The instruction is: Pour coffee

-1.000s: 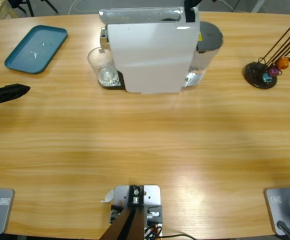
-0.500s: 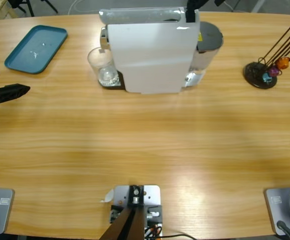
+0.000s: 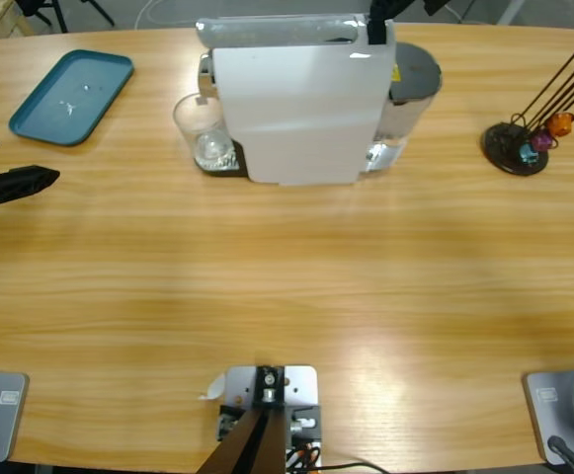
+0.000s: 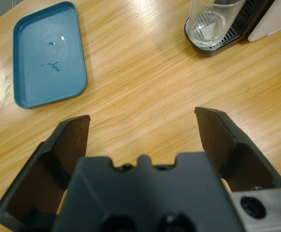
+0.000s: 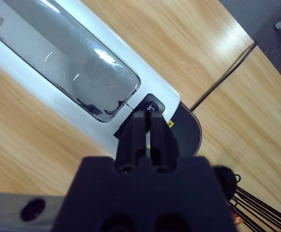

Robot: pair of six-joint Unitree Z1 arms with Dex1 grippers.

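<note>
So far, little of the pouring looks done.
Desk (image 3: 287,286): long wooden top carrying everything; the broad stretch in front of the machine holds nothing.
Machine (image 3: 296,99): white coffee maker standing at the far middle of the desk, the landmark for all else.
Tray (image 3: 72,96): blue, well to the left of the machine, with only a few specks on it.
Capsule stand (image 3: 516,148): dark base with wires and coloured capsules, well to the right of the machine.
Left tool (image 4: 145,128): spread wide, gripping nothing, hovering over bare desk left of the machine, pointed towards the glass.
Right tool (image 5: 149,113): pressed together, tips on a small black button (image 5: 152,105) at the machine's top rear end.
Glass (image 3: 202,130): clear, upright on the drip grate at the machine's left end, under the spout.
Coffee: none visible; the glass looks clear, so brewing seems only just triggered.
Left to do: judging by this, the coffee must run into the glass before anything is lifted.
</note>
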